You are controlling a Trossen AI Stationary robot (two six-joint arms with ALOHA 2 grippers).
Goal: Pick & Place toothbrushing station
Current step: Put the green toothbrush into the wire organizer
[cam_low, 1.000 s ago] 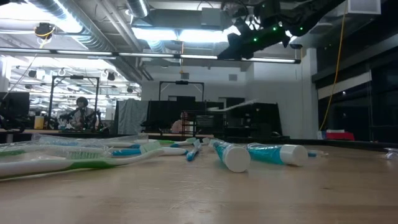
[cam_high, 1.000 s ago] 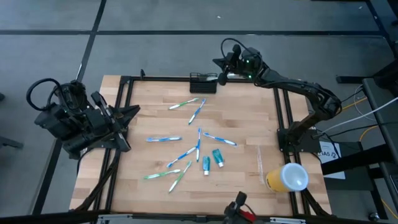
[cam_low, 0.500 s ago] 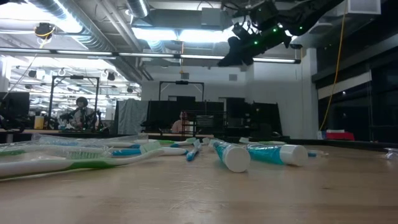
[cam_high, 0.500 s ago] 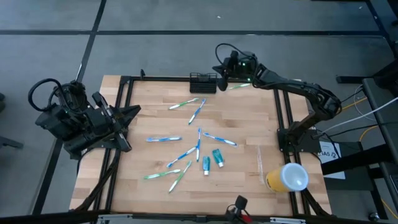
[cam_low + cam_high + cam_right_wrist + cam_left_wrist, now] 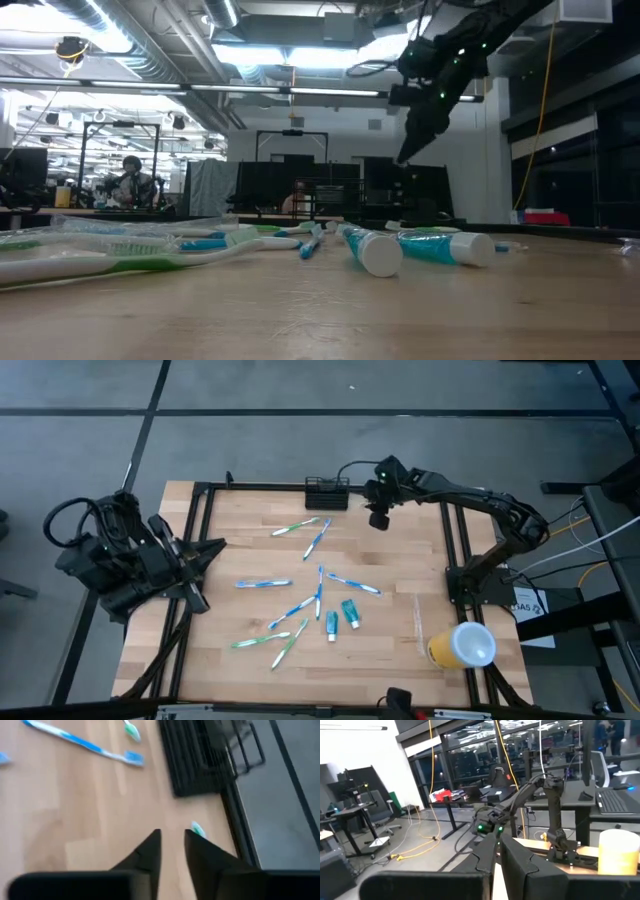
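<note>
The wooden tabletop [image 5: 250,540] carries scattered toothbrushes and two small tubes, with a yellow cup [image 5: 462,645] lying at its right near corner. The left gripper [image 5: 207,545] waits off the left edge, fingers closed on nothing. The right gripper [image 5: 379,520] hangs above the far edge, fingers [image 5: 148,852] slightly parted and empty, just beside the toothbrushing station [image 5: 327,493] standing against the far rail.

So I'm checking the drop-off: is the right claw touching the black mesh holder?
Apart. The high view shows the right claw beside the black mesh holder with bare wood between them; the right wrist view shows that gap too.
</note>
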